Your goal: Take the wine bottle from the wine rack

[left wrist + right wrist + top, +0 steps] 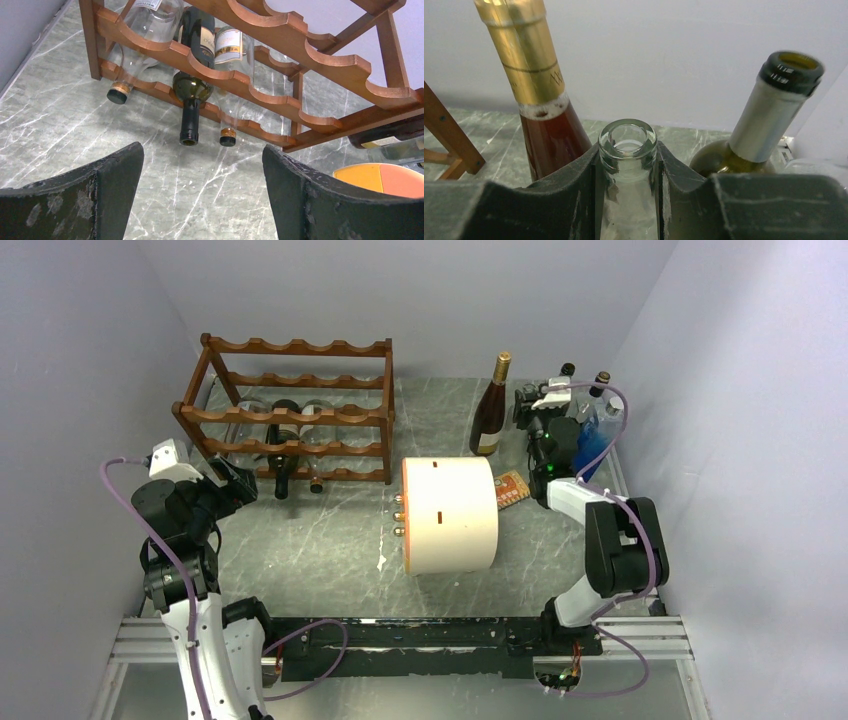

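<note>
The reddish-brown wine rack stands at the back left. Three bottles lie in it, necks toward me: a dark green wine bottle in the middle, with a clear bottle on its left and another clear bottle on its right. My left gripper hovers open just in front of the rack's left end, with nothing between its fingers. At the back right, my right gripper is shut on the neck of an upright clear glass bottle.
A cream cylinder with an orange rim lies mid-table. An amber bottle with gold foil stands behind it, seen again as the amber bottle. A green bottle with a silver neck stands beside the right gripper. An orange card lies nearby.
</note>
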Motion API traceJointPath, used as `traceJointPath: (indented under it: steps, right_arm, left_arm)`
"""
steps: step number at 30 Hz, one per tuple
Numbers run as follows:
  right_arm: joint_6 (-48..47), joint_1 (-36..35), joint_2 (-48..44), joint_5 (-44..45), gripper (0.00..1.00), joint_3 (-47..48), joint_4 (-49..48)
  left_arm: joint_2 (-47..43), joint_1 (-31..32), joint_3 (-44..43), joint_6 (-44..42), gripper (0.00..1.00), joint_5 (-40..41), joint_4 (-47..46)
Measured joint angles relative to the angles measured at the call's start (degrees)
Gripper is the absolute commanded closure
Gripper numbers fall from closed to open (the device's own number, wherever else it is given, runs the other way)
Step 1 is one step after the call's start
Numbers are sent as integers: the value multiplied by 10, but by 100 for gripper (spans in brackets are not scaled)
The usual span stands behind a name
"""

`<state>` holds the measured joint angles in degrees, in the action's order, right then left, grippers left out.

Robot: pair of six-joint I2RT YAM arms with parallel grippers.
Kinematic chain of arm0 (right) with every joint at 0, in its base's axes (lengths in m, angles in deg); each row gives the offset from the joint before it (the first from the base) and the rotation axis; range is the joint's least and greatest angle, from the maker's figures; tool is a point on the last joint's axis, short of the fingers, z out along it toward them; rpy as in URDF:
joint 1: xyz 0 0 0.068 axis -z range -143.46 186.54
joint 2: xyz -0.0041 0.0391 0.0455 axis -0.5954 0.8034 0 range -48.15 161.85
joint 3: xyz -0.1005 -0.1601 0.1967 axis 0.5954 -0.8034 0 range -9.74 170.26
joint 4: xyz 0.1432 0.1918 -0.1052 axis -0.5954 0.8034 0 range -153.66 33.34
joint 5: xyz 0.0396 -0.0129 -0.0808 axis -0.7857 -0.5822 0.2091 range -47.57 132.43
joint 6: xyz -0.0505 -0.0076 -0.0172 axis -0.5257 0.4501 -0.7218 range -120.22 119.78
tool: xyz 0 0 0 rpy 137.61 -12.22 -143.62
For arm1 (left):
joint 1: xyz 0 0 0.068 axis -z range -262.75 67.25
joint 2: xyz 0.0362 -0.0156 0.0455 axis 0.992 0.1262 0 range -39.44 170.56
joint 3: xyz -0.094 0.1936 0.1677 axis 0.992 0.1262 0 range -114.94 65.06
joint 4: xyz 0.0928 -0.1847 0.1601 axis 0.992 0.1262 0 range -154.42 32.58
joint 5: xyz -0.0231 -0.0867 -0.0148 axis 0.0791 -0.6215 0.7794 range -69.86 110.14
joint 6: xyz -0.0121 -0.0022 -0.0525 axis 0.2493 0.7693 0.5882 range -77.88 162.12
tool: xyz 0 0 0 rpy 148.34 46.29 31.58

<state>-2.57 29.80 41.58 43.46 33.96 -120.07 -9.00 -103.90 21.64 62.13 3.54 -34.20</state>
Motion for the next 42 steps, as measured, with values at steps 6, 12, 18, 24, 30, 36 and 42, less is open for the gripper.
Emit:
traceJointPath:
  steps: [6, 12, 18, 24, 30, 36, 42]
  right_arm:
    - [-1, 0, 18, 0, 100, -13, -30]
    - [-1, 0, 19, 0, 71, -23, -47]
    - [-2, 0, 8, -2, 38, -42, -57]
    - [-6, -1, -24, -5, 0, -52, -25]
    - [-7, -1, -94, -7, 0, -44, 63]
    - [6, -7, -180, -9, 0, -25, 179]
    - [36, -34, -257, -3, 0, -4, 319]
  left_arm:
    - [1, 0, 0, 0, 8, 0, 0]
    - [1, 0, 0, 0, 8, 0, 0]
    - [1, 0, 0, 0, 8, 0, 0]
    - [1, 0, 0, 0, 8, 0, 0]
    - [3, 0, 1, 0, 6, -2, 0]
    - [36, 5, 3, -1, 3, -19, -5]
    - [103, 31, 10, -1, 13, -64, -13]
